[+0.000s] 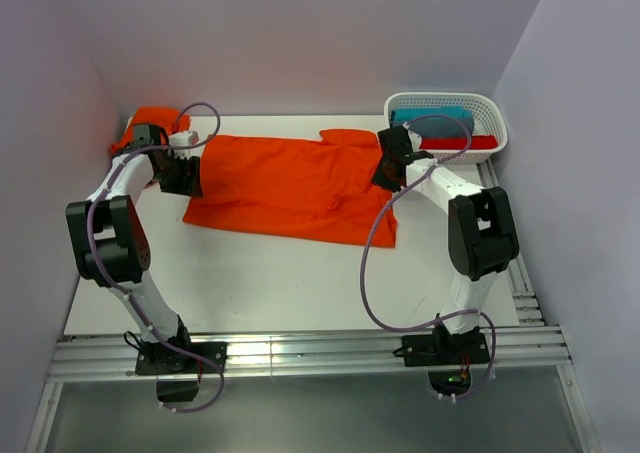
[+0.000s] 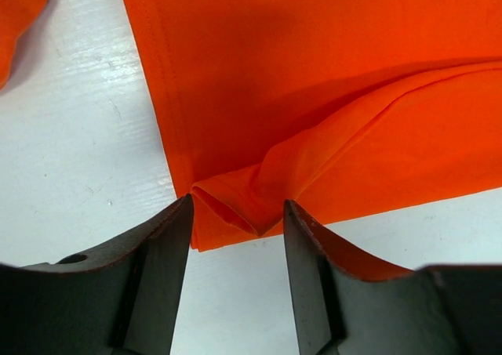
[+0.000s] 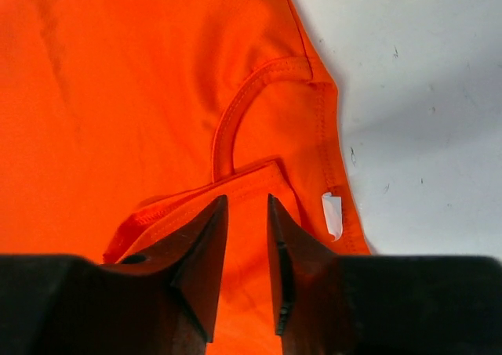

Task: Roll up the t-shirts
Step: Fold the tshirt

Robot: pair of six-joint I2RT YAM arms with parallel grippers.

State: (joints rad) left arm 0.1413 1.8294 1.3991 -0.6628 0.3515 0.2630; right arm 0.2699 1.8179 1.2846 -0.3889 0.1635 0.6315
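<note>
Left gripper (image 2: 235, 210) parted at hem (image 2: 169, 112), right gripper (image 3: 247, 202) parted at collar (image 3: 235, 128); t-shirt (image 1: 290, 178) lies lengthwise, left-right, between them.

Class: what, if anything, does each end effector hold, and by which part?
Nothing, it seems: left end effector open around a hem corner of the t-shirt, right end effector open over its collar.

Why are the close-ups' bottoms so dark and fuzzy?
Left wrist: the left tool is too near, dark and soft; a fold in the shirt casts shadow; right wrist: the right tool likewise, with grey shadow on the table; top: glare on the rail.
</note>
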